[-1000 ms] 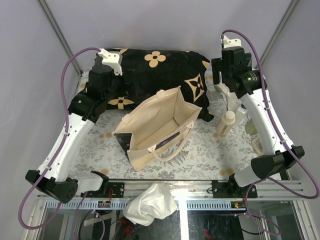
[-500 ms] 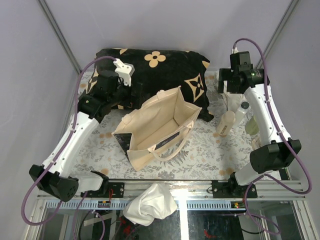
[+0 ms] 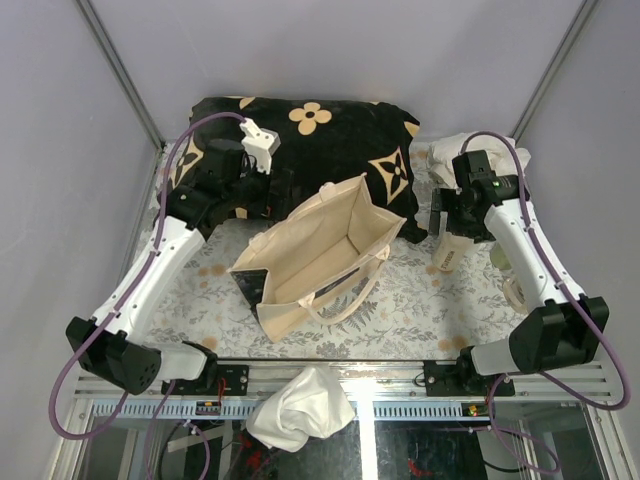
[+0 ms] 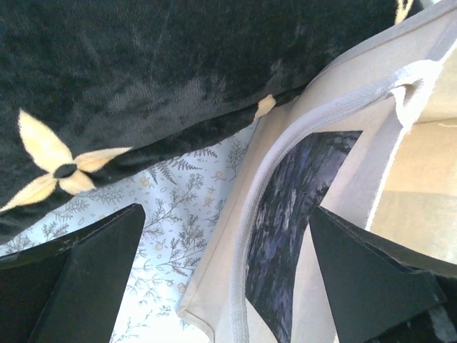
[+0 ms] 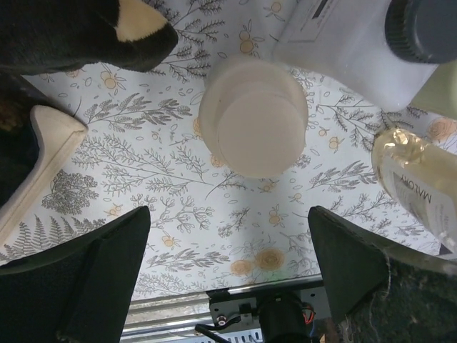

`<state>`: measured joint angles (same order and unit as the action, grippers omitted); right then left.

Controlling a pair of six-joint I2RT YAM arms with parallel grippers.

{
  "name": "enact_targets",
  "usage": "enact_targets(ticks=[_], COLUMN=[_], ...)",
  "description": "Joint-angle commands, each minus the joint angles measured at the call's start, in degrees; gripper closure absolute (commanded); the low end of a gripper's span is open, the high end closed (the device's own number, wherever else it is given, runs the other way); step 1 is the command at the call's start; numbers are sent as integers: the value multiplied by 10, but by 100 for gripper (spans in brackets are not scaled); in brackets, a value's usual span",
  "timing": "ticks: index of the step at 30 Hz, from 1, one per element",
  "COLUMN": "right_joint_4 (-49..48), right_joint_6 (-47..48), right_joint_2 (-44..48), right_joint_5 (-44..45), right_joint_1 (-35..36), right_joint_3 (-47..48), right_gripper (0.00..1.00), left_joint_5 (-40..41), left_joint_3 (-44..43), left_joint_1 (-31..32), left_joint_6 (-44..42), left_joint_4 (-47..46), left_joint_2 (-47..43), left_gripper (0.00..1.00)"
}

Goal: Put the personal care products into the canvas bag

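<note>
The canvas bag (image 3: 320, 250) stands open mid-table, its mouth facing up. In the left wrist view its rim and dark print (image 4: 300, 214) lie between my open left gripper's (image 4: 228, 286) fingers (image 4: 86, 271), with nothing gripped. From above, my left gripper (image 3: 280, 192) sits at the bag's back-left edge, against the black cushion. My right gripper (image 3: 447, 215) hangs open over a cream bottle (image 3: 447, 255). In the right wrist view that bottle's beige cap (image 5: 253, 118) is below and ahead of the gripper (image 5: 228, 275). Beside it stand a white dark-capped bottle (image 5: 343, 43) and a yellow-green bottle (image 5: 418, 179).
A black cushion with tan flowers (image 3: 330, 140) lies behind the bag. One white cloth (image 3: 300, 405) hangs over the front rail and another white bundle (image 3: 450, 150) sits at the back right. A floral mat (image 3: 400, 300) covers the table.
My left arm has swung right and down to the bag's back-left rim. My right arm has dropped and come nearer, now over the cream bottle. Both grippers stayed open.
</note>
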<state>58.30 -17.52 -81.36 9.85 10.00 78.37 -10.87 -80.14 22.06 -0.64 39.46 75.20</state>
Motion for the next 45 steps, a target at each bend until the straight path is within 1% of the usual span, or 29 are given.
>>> enact_targets(ticks=[1, 4, 9, 14, 19, 25, 31, 41, 45], right_joint_4=[-21, -40, -70, -113, -112, -127, -160, -168, -185], right_joint_6=[-18, -11, 8, 27, 35, 38, 40, 50, 57], right_joint_2=[33, 26, 10, -7, -46, -63, -56, -68, -74], right_joint_5=[-6, 2, 26, 51, 68, 84, 85, 74, 72], right_joint_1=[2, 3, 2, 3, 2, 2, 2, 2, 2], right_joint_3=[-33, -56, -65, -72, -58, -68, -96, -105, -109], right_gripper=[0, 0, 0, 0, 1, 1, 1, 0, 5], left_joint_5=[-11, -9, -10, -9, -10, -12, -12, -15, -23], left_joint_3=[-47, -74, -100, -104, -104, -110, -129, -104, -106], left_joint_1=[-2, -2, -2, -2, -2, -2, -2, -2, -2], left_joint_6=[-17, -20, -19, -16, -17, -17, -16, -3, 2], left_joint_4=[-30, -30, -27, -24, -17, -14, -12, -30, -31], left_joint_2=[0, 0, -1, -8, -17, -15, 0, -15, -19], left_gripper=[0, 0, 0, 0, 0, 0, 0, 0, 0])
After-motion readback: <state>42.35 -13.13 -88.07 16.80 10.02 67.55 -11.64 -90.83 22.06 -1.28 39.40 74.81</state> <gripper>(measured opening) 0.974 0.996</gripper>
